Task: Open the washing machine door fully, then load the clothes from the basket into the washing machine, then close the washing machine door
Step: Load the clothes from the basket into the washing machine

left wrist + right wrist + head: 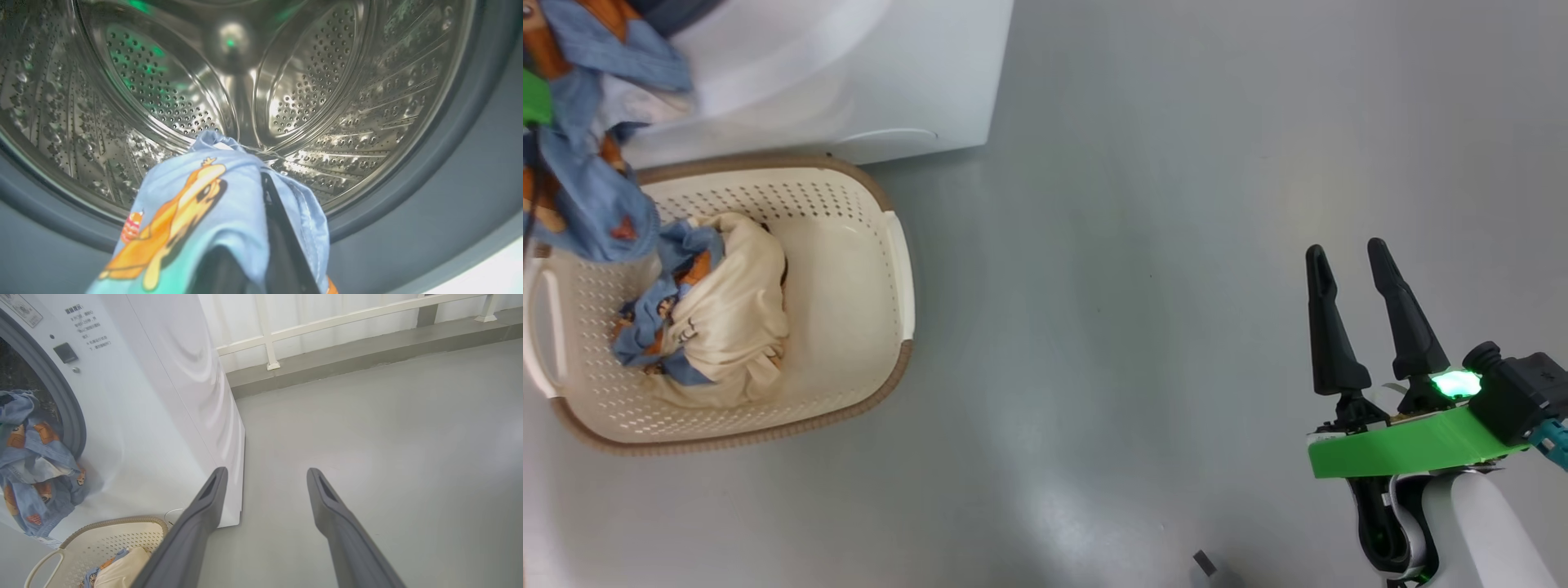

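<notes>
Cloth hides most of the left gripper (245,228), which is clamped on a blue printed garment (192,212) at the mouth of the washing machine's (163,396) steel drum (310,81). On the floor (1135,286) beside the machine, the basket (894,245) holds a cream garment (735,318) bundled with more blue print. The right gripper (1346,249) hangs with fingers apart, well clear of the basket.

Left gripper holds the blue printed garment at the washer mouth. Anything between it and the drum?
Nothing visible does: the blue garment faces the open steel drum, whose floor ahead looks bare.
</notes>
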